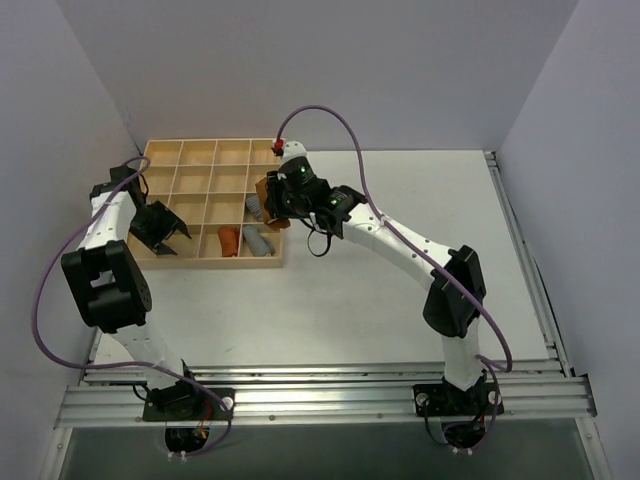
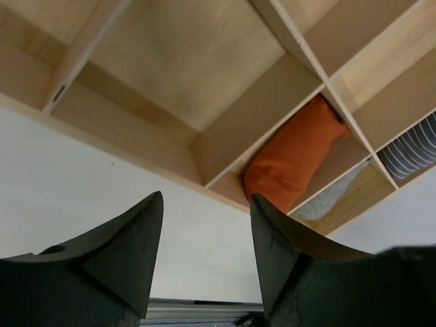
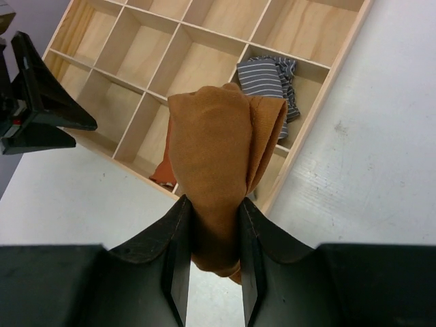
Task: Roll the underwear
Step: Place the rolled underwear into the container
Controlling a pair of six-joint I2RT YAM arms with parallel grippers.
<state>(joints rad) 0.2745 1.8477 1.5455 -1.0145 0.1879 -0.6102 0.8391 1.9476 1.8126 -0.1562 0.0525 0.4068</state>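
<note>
Caramel-brown underwear, bunched into a roll, sits clamped between the right gripper's jaws above the wooden tray, probably ready to go into a free compartment; the left gripper hangs spread and empty near the tray's left corner, leaving room

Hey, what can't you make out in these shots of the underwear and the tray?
- Top view: the right arm covers most of the underwear; its shape is unreadable.
- Right wrist view: the underwear blocks the compartment of the tray behind it; the right pincer covers its lower part.
- Left wrist view: the striped cloth is cut off by the right edge.
</note>
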